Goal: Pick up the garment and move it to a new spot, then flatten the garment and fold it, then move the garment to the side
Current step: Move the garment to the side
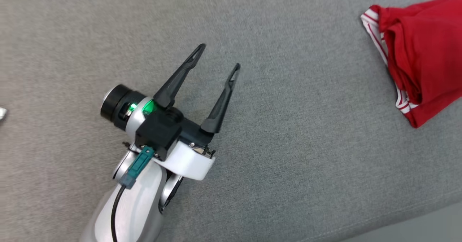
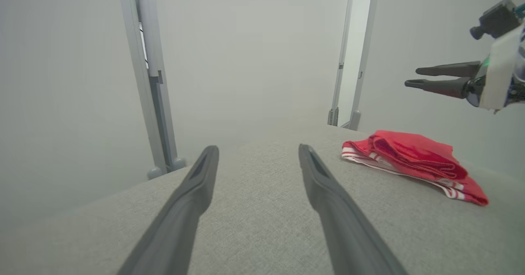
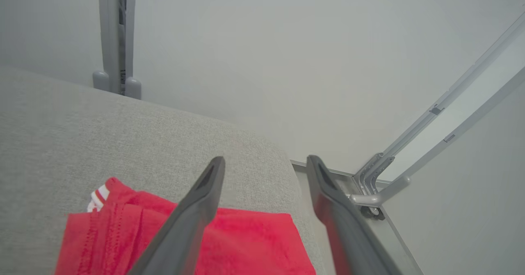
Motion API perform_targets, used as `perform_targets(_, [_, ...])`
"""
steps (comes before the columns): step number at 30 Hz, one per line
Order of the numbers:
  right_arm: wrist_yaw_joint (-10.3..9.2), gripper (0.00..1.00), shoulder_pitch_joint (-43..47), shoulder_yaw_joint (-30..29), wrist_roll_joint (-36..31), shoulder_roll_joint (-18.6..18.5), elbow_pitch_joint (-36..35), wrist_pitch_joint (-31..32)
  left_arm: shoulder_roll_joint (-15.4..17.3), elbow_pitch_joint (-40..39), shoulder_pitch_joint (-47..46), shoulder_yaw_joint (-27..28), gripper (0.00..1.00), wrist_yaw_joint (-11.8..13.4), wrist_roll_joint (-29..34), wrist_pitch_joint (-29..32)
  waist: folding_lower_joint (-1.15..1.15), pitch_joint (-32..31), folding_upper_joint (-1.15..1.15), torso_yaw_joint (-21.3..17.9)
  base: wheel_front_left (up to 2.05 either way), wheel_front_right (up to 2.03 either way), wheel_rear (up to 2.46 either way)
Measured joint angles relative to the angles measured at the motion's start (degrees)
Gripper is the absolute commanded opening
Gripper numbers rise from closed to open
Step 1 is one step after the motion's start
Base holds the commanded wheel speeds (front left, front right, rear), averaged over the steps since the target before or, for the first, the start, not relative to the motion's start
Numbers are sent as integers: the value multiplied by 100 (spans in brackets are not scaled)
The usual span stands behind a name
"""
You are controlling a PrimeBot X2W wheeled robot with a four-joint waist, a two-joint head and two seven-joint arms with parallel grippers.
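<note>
The folded red garment [image 1: 422,54] lies near the right edge of the grey surface [image 1: 288,162]. The right tool [image 3: 265,161] hangs spread and empty just above the garment, and the left tool [image 1: 219,57] is spread too, well apart from it. Placement looks finished, so lift the right tool straight up, lest a finger snag a fold.

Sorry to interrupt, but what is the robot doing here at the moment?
The red garment lies folded near the right edge of the grey cushion, and nothing is holding it. The right claw hangs open just above it; the left claw is open over bare fabric. The folding looks finished.
</note>
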Motion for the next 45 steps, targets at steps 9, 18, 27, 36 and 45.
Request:
perform_targets(9, [0,100,621,368,385,445,-600,-13,-19,-88,651,414,100,208,-197,-1,0,-804,0,260,0,0,0])
perform_targets(18, [-3,100,1803,-127,320,1158,-1675,-14,-79,-21,1349,982,100,380,-336,-1,0,-1545,0,717,0,0,0])
perform_targets(27, [-4,100,2975,-1088,-234,2274,-2562,-13,-189,143,1848,1307,100,399,-743,-1,0,-1986,0,1042,0,0,0])
perform_targets(36, [-5,100,3589,-1187,-804,2666,-2806,-14,-213,242,2207,1151,100,664,-726,-1,0,-2240,0,1178,0,0,0])
perform_targets(45, [-5,100,3668,-1104,-886,2764,-2807,-14,-208,246,2259,1184,100,801,-753,-1,0,-2294,0,1188,0,0,0])
